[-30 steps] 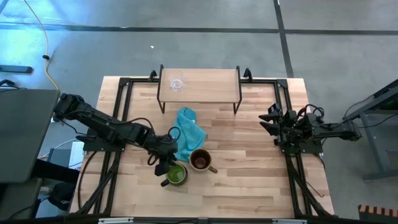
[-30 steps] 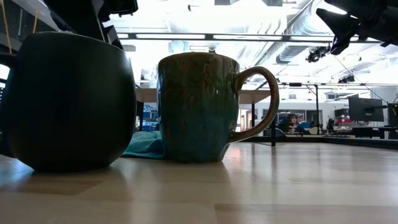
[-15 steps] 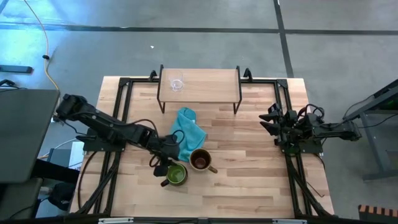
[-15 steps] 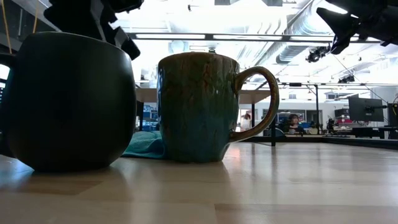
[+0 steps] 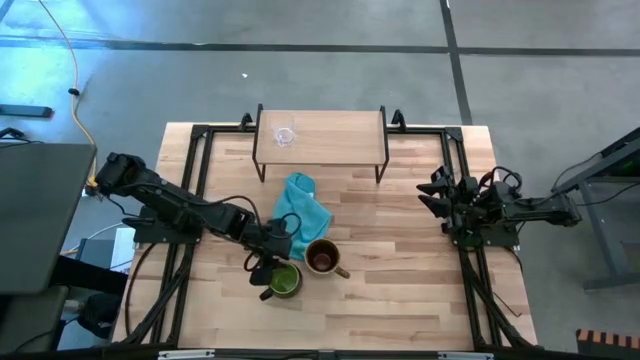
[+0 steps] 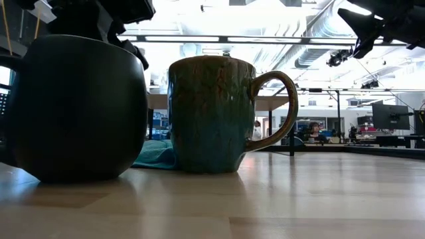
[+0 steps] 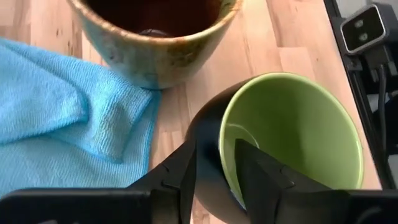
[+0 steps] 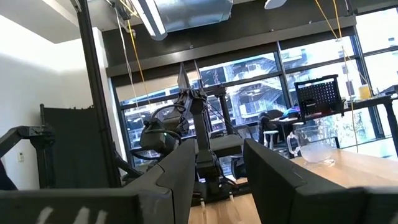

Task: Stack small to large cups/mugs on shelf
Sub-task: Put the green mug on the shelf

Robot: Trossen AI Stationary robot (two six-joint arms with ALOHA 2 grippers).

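The dark mug (image 5: 285,282) with a green inside stands on the table near the front, large at the left of the low view (image 6: 80,106). My left gripper (image 7: 217,155) is at its rim, closing on the wall. Just right of it stands the olive-tan mug (image 5: 321,258), brown inside, its handle toward the table's right (image 6: 279,109). The tiny clear glass cup (image 5: 285,135) stands on the light-wood shelf (image 5: 335,140) at the table's far edge. My right gripper (image 8: 217,162) waits open at the table's right edge, raised, touching nothing. My left gripper is at the dark mug's rim on the side toward the table's left (image 7: 211,149). One finger (image 7: 258,177) is inside the green hollow and the other (image 7: 185,180) outside on the dark wall. The fingers slant down from the table's left. The mug stands upright, its base on the table.
A teal-blue cloth (image 5: 303,212) lies crumpled between the shelf and the mugs, reaching the olive-tan mug's foot (image 7: 56,112). Black frame rails (image 5: 190,190) run along the table's left and right sides. Bare tabletop (image 5: 400,290) lies right of the mugs.
My left gripper has gone down and toward the table's right, onto the dark mug's rim, rolling its wrist as it went. The dark mug has shifted slightly on the table. The olive-tan mug, glass cup and cloth have stayed put.
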